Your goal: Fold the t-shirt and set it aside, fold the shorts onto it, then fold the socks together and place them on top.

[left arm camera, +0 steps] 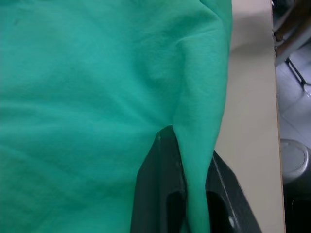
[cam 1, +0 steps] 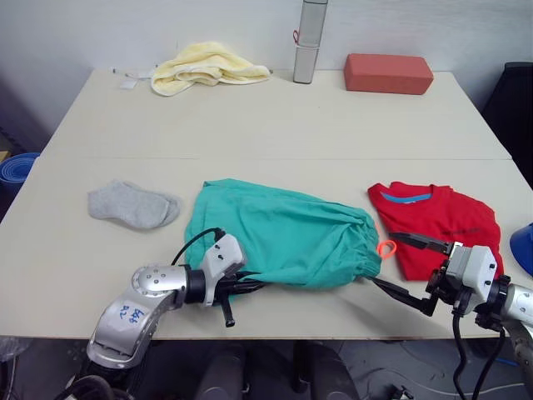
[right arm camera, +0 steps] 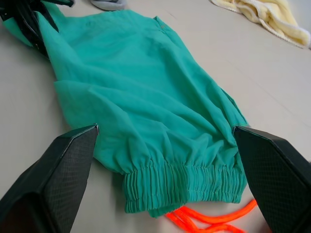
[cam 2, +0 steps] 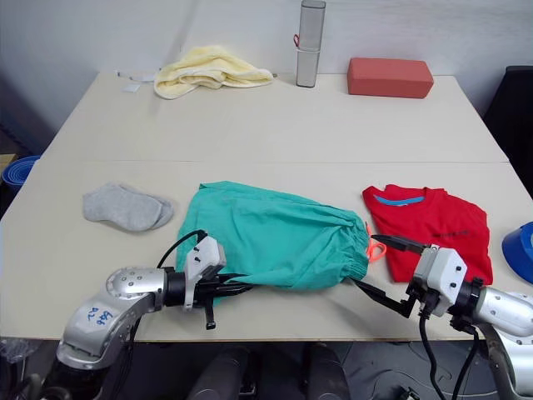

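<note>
Teal shorts [cam 1: 283,233] lie mid-table beside the folded red t-shirt [cam 1: 437,225]; left gripper [cam 1: 237,289] pinches their near hem, while right gripper [cam 1: 410,271], spread wide at the waistband, should grip squarely before lifting evenly.

shorts [cam 1: 287,233] mid-table | left gripper [cam 1: 241,286] at hem | t-shirt [cam 1: 437,221] right

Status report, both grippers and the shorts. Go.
Left gripper shut on shorts hem. Right gripper open, at waistband. T-shirt folded, set aside. Nothing in the way.
</note>
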Controlling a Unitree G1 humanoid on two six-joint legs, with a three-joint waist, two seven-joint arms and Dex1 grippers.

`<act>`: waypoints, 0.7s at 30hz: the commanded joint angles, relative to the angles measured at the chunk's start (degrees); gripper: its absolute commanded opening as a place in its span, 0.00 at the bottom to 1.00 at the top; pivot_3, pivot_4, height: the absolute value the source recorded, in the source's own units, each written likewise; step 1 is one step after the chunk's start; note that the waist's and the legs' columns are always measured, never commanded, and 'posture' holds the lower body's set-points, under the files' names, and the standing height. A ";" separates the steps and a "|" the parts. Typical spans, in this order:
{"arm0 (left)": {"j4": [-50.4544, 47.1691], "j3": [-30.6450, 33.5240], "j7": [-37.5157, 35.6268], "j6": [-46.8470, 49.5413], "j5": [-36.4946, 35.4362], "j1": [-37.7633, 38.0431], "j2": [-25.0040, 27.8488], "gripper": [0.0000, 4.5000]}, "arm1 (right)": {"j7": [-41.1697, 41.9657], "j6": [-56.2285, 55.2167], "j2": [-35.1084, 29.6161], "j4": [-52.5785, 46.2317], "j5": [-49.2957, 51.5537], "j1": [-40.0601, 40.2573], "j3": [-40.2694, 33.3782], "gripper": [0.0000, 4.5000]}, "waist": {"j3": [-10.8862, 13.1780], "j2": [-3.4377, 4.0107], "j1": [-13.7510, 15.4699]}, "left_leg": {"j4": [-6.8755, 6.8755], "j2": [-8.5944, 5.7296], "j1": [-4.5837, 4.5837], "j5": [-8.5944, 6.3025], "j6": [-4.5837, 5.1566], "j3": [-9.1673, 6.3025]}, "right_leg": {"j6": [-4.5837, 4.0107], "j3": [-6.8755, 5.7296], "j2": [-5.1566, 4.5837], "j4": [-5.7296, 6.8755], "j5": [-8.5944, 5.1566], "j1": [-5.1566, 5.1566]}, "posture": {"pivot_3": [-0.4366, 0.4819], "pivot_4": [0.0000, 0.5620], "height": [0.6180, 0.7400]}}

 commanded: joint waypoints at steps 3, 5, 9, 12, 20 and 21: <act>0.90 10.19 -11.75 -5.85 -15.28 -0.47 3.50 0.48 | -4.80 14.41 -0.86 -5.45 11.05 3.66 -6.34 1.00 | -0.04 0.07 -0.07 | 0.00 0.01 0.00 -0.04 -0.03 0.00 | -0.05 0.00 -0.02 -0.01 -0.02 0.00 | 0.48 0.27 1.00; 4.08 13.51 -17.57 -6.17 -19.88 -1.04 7.27 0.48 | -6.60 24.97 -2.25 -9.26 21.73 7.70 -9.18 1.00 | -0.06 0.15 -0.08 | -0.01 0.07 0.00 -0.10 -0.08 -0.01 | -0.18 -0.06 -0.03 0.02 -0.10 -0.02 | 0.48 0.27 1.00; 13.30 14.94 -19.13 -10.78 -20.40 -6.73 9.10 0.48 | -15.03 38.23 -3.97 -14.27 39.74 12.36 -13.86 1.00 | -0.14 0.30 0.03 | -0.10 0.16 0.10 -0.10 -0.14 -0.10 | -0.37 -0.23 -0.01 0.08 -0.21 0.04 | 0.48 0.27 1.00; 21.00 10.83 -20.23 -18.38 -15.71 -13.30 7.57 0.36 | -26.10 44.19 -4.15 -16.04 51.26 14.87 -13.93 1.00 | -0.17 0.26 0.40 | -0.09 0.15 0.12 -0.09 -0.08 -0.14 | -0.35 -0.25 -0.02 0.09 -0.19 0.10 | 0.48 0.27 1.00; 39.95 -1.94 -19.40 -38.21 -1.64 -27.25 -0.63 0.00 | -58.39 42.30 2.38 -18.82 69.35 15.13 -3.27 1.00 | -0.20 0.22 1.06 | -0.17 0.13 -0.04 -0.12 -0.09 -0.03 | -0.28 -0.27 0.06 -0.04 -0.15 -0.06 | 0.48 0.27 1.00; 42.45 -2.61 -18.55 -40.09 -0.49 -28.62 -1.84 0.00 | -62.03 41.16 3.46 -18.78 70.98 14.82 -2.15 1.00 | -0.20 0.21 1.05 | -0.17 0.13 -0.04 -0.10 -0.08 0.02 | -0.27 -0.26 0.07 -0.02 -0.14 -0.08 | 0.48 0.27 1.00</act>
